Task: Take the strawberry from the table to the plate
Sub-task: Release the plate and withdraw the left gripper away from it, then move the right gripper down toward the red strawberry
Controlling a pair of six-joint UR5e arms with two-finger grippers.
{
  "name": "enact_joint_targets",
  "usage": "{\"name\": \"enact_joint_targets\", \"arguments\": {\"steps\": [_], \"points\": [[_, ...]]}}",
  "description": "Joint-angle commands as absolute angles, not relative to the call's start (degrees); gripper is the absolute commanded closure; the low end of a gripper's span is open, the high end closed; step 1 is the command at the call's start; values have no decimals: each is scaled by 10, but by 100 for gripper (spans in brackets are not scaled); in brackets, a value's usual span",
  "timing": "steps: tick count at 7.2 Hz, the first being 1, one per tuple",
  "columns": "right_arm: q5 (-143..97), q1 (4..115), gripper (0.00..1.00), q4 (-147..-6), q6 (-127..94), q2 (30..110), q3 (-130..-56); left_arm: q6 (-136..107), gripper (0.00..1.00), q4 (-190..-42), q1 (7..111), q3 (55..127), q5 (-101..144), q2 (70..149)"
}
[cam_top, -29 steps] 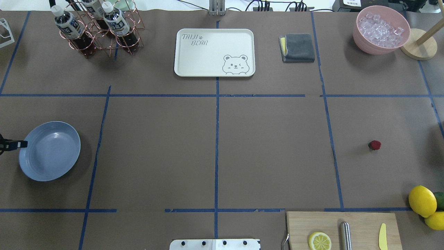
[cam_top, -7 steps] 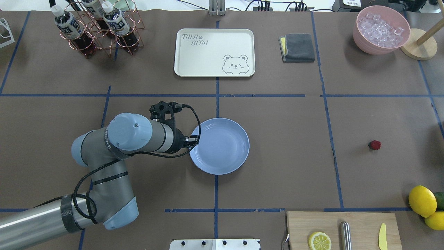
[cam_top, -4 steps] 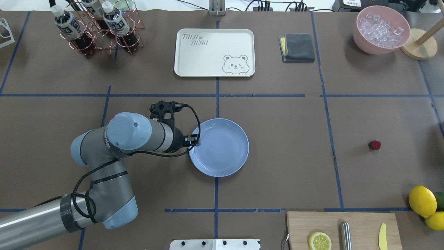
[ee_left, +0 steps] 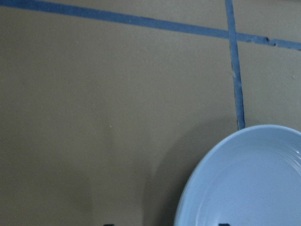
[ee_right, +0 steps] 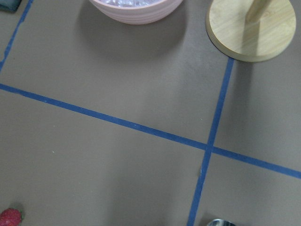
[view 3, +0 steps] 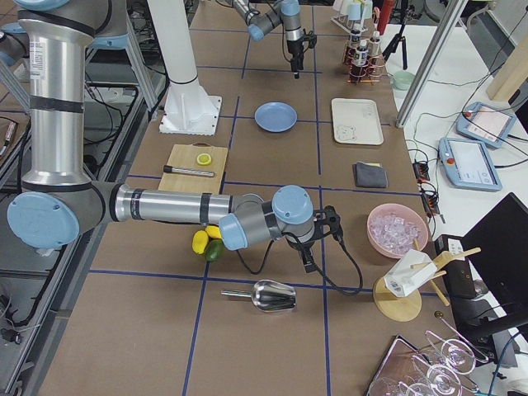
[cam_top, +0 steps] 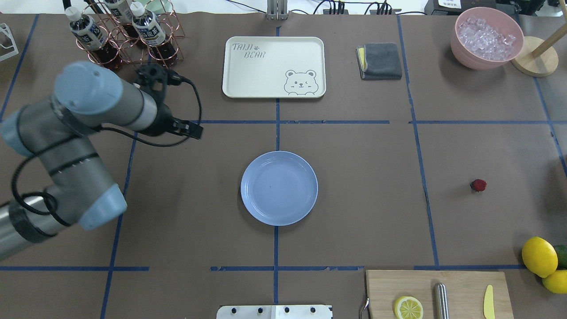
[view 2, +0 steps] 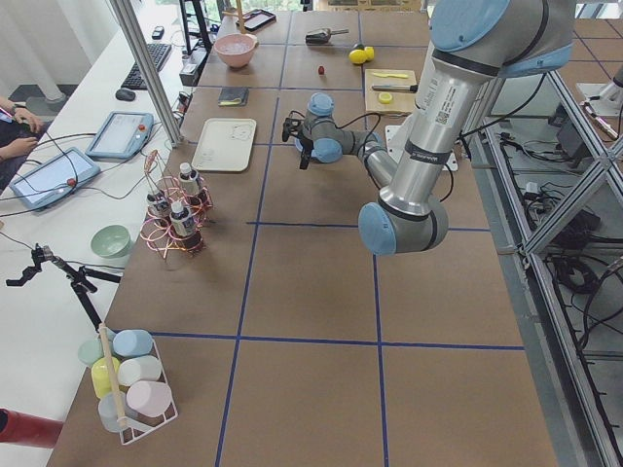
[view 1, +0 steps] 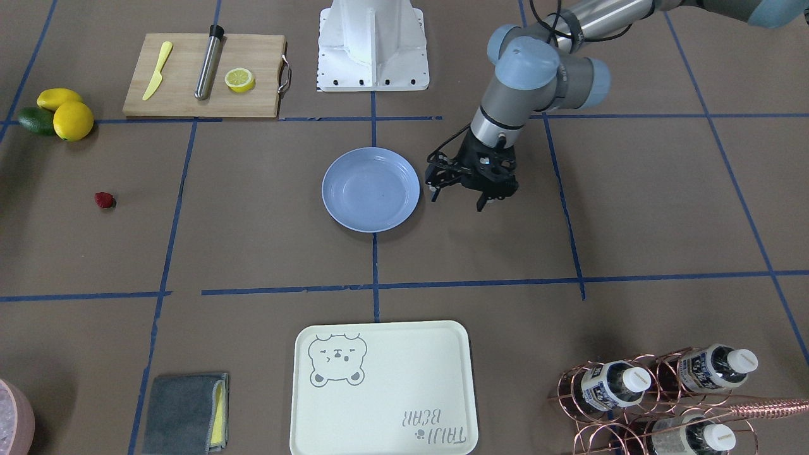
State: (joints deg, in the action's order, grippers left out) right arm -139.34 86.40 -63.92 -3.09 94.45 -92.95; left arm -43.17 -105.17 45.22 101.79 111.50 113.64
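left claw (view 1: 457, 201) no longer at plate (view 1: 371, 189)

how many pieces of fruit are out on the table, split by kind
strawberry: 1
whole yellow lemons: 2
dark green fruit: 1
lemon slice: 1
total: 5

side desk (view 2: 68, 115): white, two tablets (view 2: 119, 134) | post (view 2: 148, 68): bare metal | floor (view 2: 594, 409): grey
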Motion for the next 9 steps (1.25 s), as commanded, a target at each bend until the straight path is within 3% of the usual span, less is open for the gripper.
{"name": "enact_joint_targets", "arguments": {"steps": [1, 3, 5, 7, 9], "points": [[-1391, 822, 0, -601, -90, 920, -932, -174, 0, -984, 655, 1019, 1225, 1076], [-1389, 782, 0, -607, -151, 916, -967, 30, 0, -953, 812, 970, 1264, 1021], [-1352, 721, 0, -637, -255, 916, -1038, 145, 0, -840, 899, 921, 1264, 1012], [-1308, 688, 0, -739, -267, 920, -1109, 192, 0, -789, 946, 926, 1266, 963], [-1306, 665, 0, -737, -269, 934, -1108, 146, 0, -792, 945, 964, 1318, 916]]}}
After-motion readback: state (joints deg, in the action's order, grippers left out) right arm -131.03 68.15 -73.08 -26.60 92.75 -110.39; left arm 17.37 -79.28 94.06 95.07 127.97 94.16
